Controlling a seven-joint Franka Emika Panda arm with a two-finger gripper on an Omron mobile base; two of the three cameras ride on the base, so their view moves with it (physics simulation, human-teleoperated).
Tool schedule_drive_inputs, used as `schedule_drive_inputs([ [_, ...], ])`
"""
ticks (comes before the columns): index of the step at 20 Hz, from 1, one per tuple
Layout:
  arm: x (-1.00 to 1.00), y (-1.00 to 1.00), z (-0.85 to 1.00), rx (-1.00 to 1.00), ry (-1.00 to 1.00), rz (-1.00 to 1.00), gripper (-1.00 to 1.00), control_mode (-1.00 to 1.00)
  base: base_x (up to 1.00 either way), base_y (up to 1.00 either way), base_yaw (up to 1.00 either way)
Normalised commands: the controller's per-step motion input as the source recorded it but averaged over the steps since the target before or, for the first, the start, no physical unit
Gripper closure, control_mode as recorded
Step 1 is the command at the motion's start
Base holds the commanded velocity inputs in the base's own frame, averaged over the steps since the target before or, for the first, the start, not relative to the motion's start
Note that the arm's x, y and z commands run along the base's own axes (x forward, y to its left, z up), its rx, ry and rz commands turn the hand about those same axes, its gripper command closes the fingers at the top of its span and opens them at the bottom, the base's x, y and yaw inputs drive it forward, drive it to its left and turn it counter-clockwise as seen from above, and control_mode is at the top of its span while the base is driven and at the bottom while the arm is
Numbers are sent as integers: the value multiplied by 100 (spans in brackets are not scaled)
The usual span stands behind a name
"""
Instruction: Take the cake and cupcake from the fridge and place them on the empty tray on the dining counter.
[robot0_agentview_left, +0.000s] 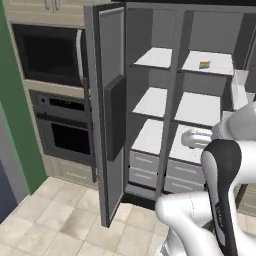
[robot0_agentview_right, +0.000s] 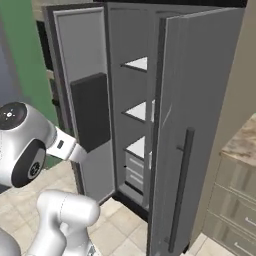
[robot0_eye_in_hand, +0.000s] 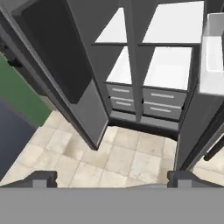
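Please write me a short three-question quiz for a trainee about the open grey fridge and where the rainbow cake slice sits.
1. True or false: both doors of the tall grey two-door fridge stand open.
2. Multiple choice: the small rainbow-layered wedge of cake lies on (A) the top right white shelf, (B) the bottom left shelf, (C) the tiled floor.
3. Fill in: the robot's two-finger gripper has its dark finger tips set wide apart, so it is ____ and holds nothing.

Key: 1 true. 2 A, as the left base view shows it. 3 open.
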Motion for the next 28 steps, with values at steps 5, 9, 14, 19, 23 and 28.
schedule_drive_inputs([
  [5, 0, 0, 0, 0, 0, 0, -100, 100, 62, 0, -49],
  [9, 0, 0, 0, 0, 0, 0, -100, 100, 69, 3, -47],
  [14, 0, 0, 0, 0, 0, 0, -100, 100, 89, 43, -43],
  [19, 0, 0, 0, 0, 0, 0, -100, 100, 94, 42, -28],
  [23, 0, 0, 0, 0, 0, 0, -100, 100, 90, 6, -20],
  [28, 0, 0, 0, 0, 0, 0, -100, 100, 92, -3, -25],
])
